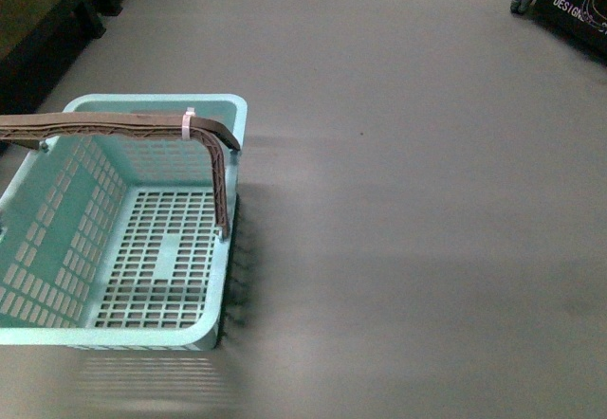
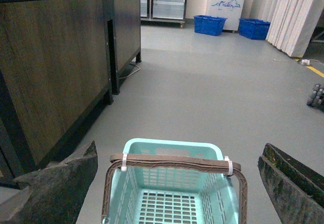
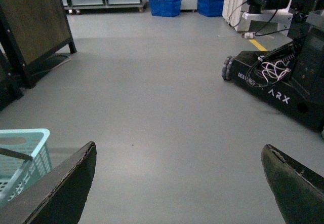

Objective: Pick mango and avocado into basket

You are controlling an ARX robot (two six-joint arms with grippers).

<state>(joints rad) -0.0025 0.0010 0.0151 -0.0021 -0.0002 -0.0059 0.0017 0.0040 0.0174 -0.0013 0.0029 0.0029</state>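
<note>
A smooth grey floor (image 3: 152,107) spreads wide under dim, even light. Dark wood-panelled cabinets (image 2: 50,67) on black frames line one side. At the far end stand glass-door refrigerators (image 2: 164,0), two blue crates (image 2: 209,24) and a pale pleated curtain (image 2: 296,13).

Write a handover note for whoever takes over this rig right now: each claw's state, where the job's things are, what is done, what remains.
Left claw: open, empty, above the basket.
Right claw: open, empty, above the floor.
Basket: on the floor at the robot's left, handle up, nothing inside.
Mango and avocado: in no view.
Done: nothing yet.
Left: find both fruits, pick each, place them in the basket.
</note>
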